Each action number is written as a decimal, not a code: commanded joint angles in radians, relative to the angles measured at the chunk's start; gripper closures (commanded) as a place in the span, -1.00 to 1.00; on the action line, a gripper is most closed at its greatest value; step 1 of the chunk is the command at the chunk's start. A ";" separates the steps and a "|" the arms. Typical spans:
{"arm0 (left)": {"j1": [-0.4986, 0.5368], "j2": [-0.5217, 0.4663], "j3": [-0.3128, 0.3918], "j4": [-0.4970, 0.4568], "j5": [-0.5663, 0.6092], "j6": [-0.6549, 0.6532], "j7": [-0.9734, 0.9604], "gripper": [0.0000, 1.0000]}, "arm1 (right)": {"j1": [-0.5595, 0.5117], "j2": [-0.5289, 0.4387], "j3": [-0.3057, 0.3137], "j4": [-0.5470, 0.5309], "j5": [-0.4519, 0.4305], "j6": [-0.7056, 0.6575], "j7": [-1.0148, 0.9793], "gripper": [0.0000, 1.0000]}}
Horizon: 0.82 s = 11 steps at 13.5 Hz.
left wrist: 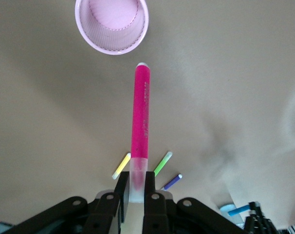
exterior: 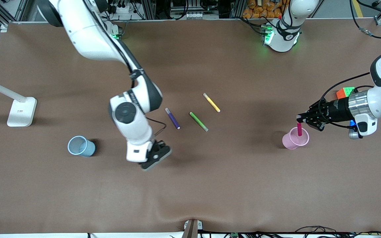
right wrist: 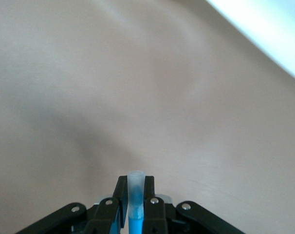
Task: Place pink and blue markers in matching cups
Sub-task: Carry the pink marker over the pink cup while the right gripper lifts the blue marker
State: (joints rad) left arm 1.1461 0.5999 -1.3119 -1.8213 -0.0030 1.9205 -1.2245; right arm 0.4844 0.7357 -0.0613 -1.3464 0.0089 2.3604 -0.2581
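A: At the right of the front view, is the slim magenta-pink marker already in the pale pink plastic cup?

B: Not released; the left end effector grips it over the cup.

A: And the blue?

B: At lower centre, the right end effector clamps the sky-blue marker, well apart from the pale blue plastic cup.

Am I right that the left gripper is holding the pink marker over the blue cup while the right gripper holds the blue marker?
Not quite. The front view shows the left gripper holding the pink marker over the pink cup, not the blue cup. The right gripper does hold the blue marker.
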 commanded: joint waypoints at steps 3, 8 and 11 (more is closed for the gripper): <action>0.010 0.038 0.089 -0.003 -0.124 -0.026 0.170 1.00 | -0.137 -0.073 0.024 -0.022 0.029 -0.023 -0.160 1.00; 0.009 0.095 0.152 -0.001 -0.144 -0.044 0.213 1.00 | -0.240 -0.107 0.024 -0.030 0.140 -0.032 -0.507 1.00; 0.004 0.107 0.192 -0.001 -0.196 -0.044 0.221 1.00 | -0.233 -0.119 0.027 -0.030 0.180 -0.056 -0.648 1.00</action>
State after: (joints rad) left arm 1.1489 0.6940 -1.1329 -1.8282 -0.1569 1.8909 -1.0199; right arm 0.2515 0.6543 -0.0531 -1.3471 0.1648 2.3271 -0.8246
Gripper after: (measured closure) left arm 0.837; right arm 0.837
